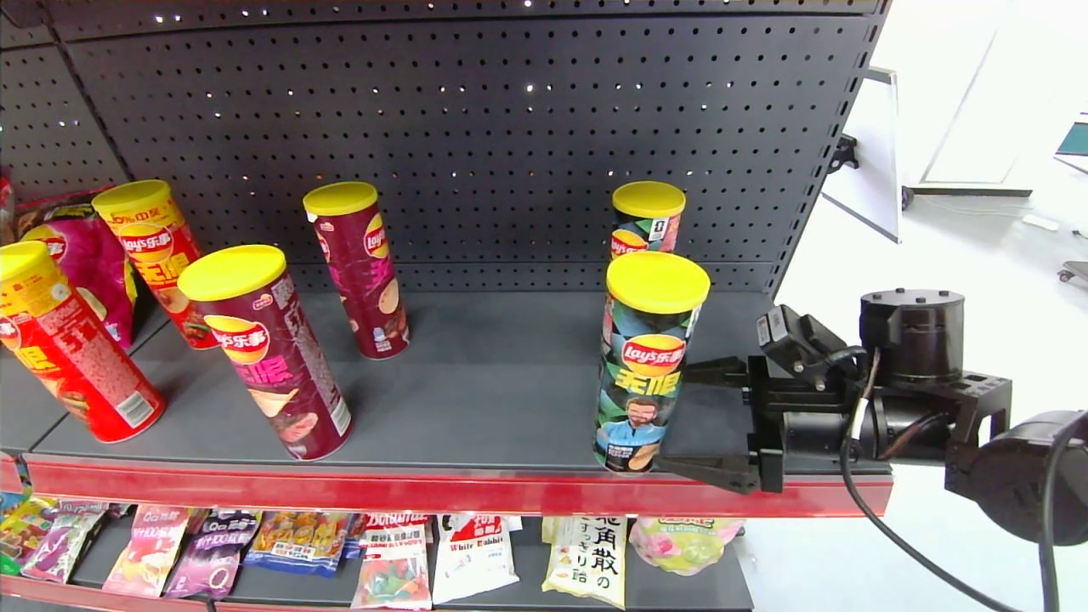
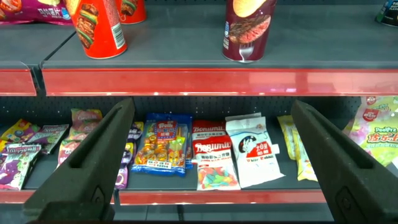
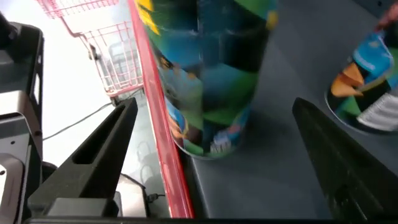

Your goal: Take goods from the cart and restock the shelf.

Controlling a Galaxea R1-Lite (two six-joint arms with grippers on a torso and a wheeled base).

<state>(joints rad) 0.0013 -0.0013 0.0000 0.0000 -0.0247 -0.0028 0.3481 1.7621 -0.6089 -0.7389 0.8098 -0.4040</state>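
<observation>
Presently the yellow-lidded multicoloured crisp tube (image 1: pixel 648 374) is flanked by the wide-open, empty right gripper (image 1: pixel 674 416); clipped during withdrawal, it could be toppled off the grey metal shelf (image 1: pixel 493 382).

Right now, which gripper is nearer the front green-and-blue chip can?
Right. The right gripper sits open beside the can; the left gripper hangs lower, facing the snack bags.
</observation>
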